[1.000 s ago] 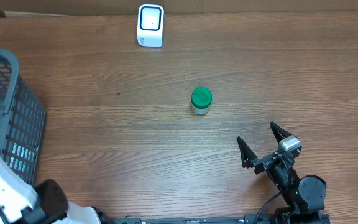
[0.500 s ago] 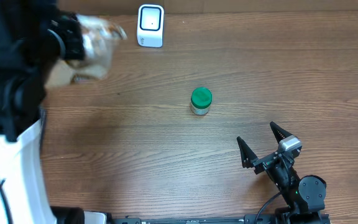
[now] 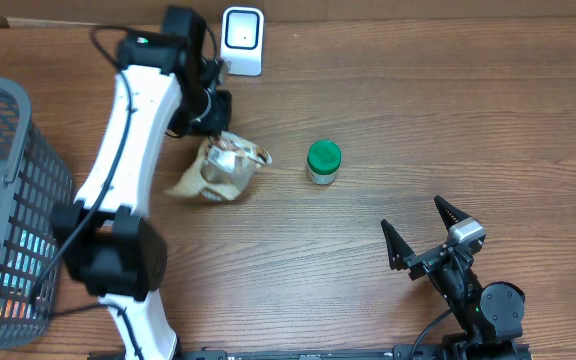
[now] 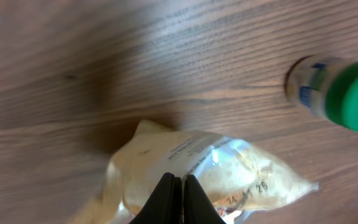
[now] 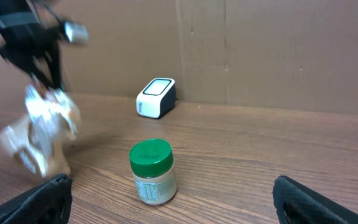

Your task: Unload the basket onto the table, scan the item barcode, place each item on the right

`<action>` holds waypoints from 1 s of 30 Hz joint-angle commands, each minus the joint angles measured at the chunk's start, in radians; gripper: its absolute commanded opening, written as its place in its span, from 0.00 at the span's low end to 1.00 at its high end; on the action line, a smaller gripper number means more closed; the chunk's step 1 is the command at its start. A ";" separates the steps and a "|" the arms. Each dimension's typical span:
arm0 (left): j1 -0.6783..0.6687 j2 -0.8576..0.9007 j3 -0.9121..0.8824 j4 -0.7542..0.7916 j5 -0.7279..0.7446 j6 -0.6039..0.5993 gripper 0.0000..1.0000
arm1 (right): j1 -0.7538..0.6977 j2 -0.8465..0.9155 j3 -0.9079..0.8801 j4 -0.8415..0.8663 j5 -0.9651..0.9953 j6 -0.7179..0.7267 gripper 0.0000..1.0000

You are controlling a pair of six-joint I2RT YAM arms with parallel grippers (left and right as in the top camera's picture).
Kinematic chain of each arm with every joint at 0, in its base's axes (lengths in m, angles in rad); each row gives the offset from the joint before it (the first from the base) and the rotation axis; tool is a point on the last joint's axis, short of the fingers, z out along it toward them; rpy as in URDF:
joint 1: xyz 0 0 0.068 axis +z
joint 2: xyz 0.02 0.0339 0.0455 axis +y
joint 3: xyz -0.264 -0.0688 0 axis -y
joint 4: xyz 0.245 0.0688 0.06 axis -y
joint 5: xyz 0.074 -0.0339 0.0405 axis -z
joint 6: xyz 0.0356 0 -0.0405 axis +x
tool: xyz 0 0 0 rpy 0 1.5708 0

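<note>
While a second ago the left arm was held high at the near corner with no bag in sight, its left gripper (image 3: 213, 135) now hangs over the table (image 3: 468, 100), fingers pinched shut on the top edge of a crinkled bag (image 3: 223, 170). The scanner (image 3: 242, 40) stands just beyond those fingers, and the jar (image 3: 323, 162) with the green lid, not moved since then, sits off to their side, apart from the bag. The right gripper (image 3: 412, 213) has not shifted either — its fingers spread wide, holding nothing, the jar well ahead of them. Overhead, the wrist hides the left fingertips; the left wrist camera shows them meeting on the bag's clear film beside printed digits. Only the right wrist view shows the bag dangling below the fingers — whether it touches the wood I cannot tell.
</note>
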 commanded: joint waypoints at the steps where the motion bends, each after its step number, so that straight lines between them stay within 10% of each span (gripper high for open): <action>1: -0.002 0.085 -0.041 0.053 0.066 -0.008 0.16 | -0.003 -0.007 -0.010 0.006 -0.004 -0.001 1.00; 3: -0.002 0.128 -0.041 0.082 0.066 -0.008 0.97 | -0.003 -0.007 -0.010 0.006 -0.004 -0.001 1.00; 4: -0.002 0.141 -0.041 0.097 0.066 -0.008 1.00 | -0.003 -0.007 -0.010 0.006 -0.004 -0.001 1.00; 12: 0.036 0.141 0.045 0.153 0.064 -0.008 1.00 | -0.003 -0.007 -0.010 0.006 -0.004 -0.001 1.00; 30: 0.045 0.104 0.228 -0.254 0.058 0.048 0.91 | -0.003 -0.007 -0.010 0.006 -0.004 -0.001 1.00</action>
